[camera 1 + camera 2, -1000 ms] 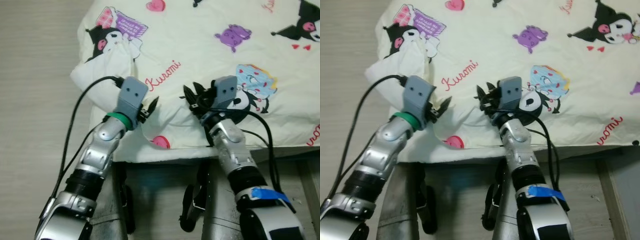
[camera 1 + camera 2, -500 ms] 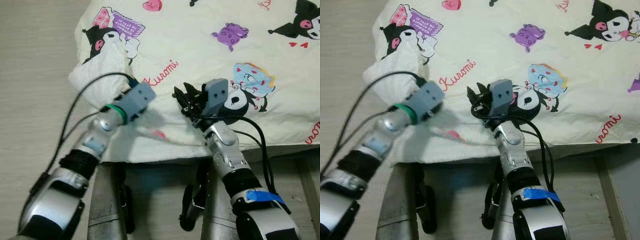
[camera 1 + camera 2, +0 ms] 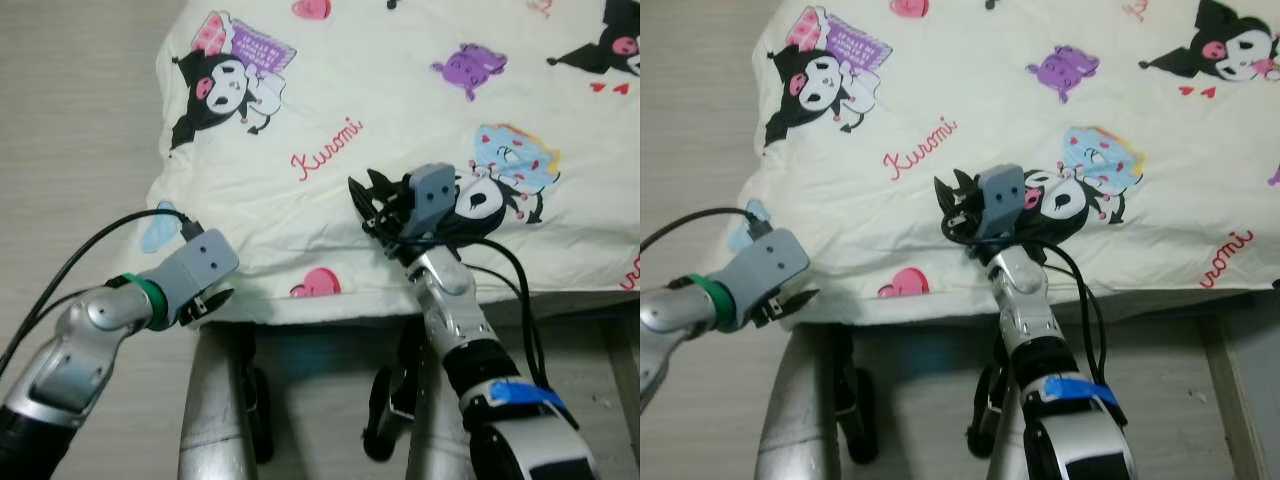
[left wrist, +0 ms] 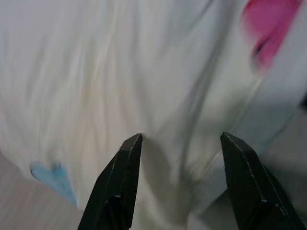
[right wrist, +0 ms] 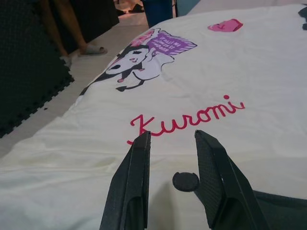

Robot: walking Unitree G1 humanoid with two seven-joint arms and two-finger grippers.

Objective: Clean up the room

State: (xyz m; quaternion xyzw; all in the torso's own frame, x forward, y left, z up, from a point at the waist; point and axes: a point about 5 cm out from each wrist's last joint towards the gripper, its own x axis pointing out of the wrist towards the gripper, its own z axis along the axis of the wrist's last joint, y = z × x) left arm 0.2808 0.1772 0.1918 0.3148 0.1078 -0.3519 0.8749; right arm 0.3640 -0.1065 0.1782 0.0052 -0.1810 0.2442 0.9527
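Looking down from the left eye view, a cream cartoon-print blanket [image 3: 420, 130] covers the bed, its near edge hanging toward the floor [image 3: 70, 150]. The left gripper [image 3: 222, 297] sits low at that hanging edge; the right gripper [image 3: 372, 207] rests over the top surface near the red lettering.

Left wrist view: fingers [image 4: 120, 182] spread apart, cloth just ahead, nothing pinched.

Right wrist view: fingers [image 5: 132, 184] parted, holding nothing, just above the fabric; a person's legs stand beyond.

Risk: closing on a shallow fold could let the cloth slip out and bunch the spread
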